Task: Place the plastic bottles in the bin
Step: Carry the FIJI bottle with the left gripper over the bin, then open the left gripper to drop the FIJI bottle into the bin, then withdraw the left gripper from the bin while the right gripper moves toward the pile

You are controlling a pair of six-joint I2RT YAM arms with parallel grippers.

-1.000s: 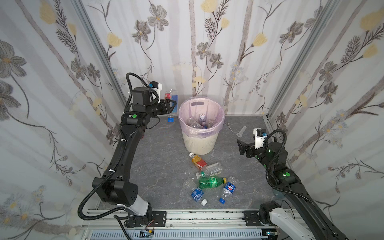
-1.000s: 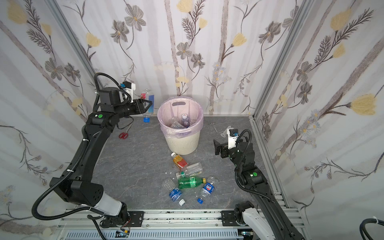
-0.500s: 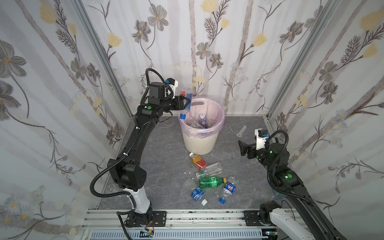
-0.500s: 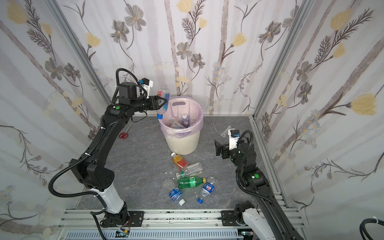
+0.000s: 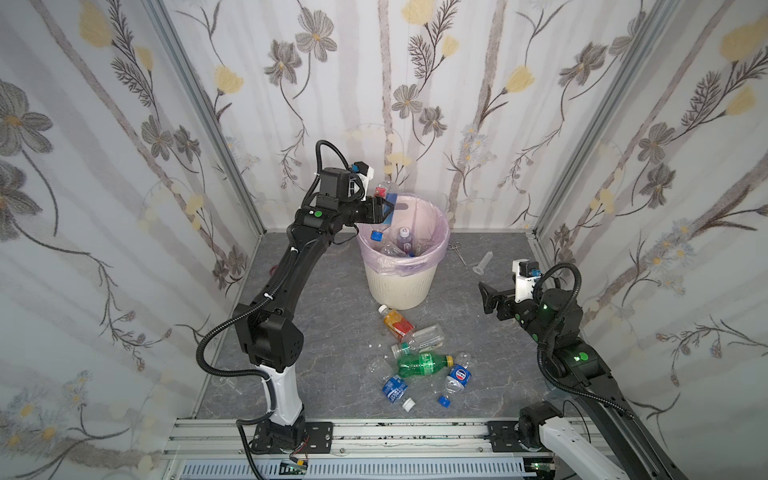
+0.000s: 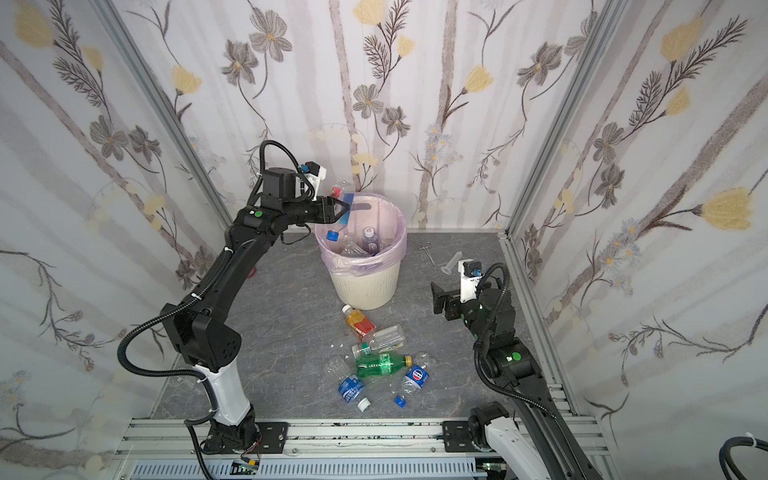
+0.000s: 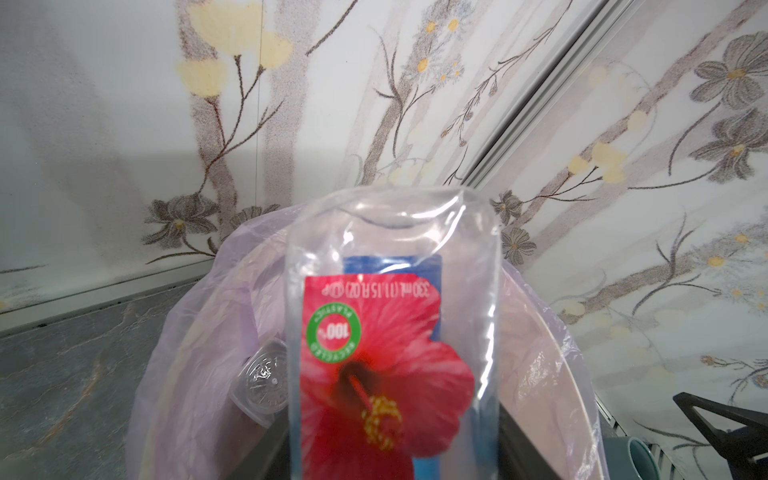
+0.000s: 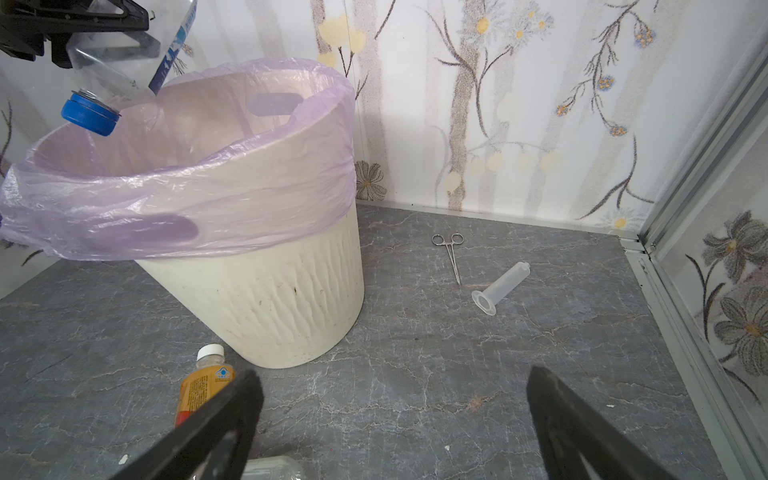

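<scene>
Since a second ago, your left tool (image 5: 384,210) has swung from 9 o'clock of the bin (image 5: 399,286) to above its 10 o'clock rim. It still clasps the bottle (image 5: 380,191). The bottle's long axis stands steep, its capped end lowest and aimed toward 6 o'clock, into the bin. Your right tool (image 8: 392,376) stays spread wide at 3 o'clock.

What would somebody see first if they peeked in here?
Probably the big cream bin with its pink liner, standing at the back middle of the grey floor. Right over its rim, at the left end effector, hangs a clear bottle with a red flower label, blue cap pointing down. In front of the bin lies a messy cluster of bottles, a green bottle brightest among them.
</scene>
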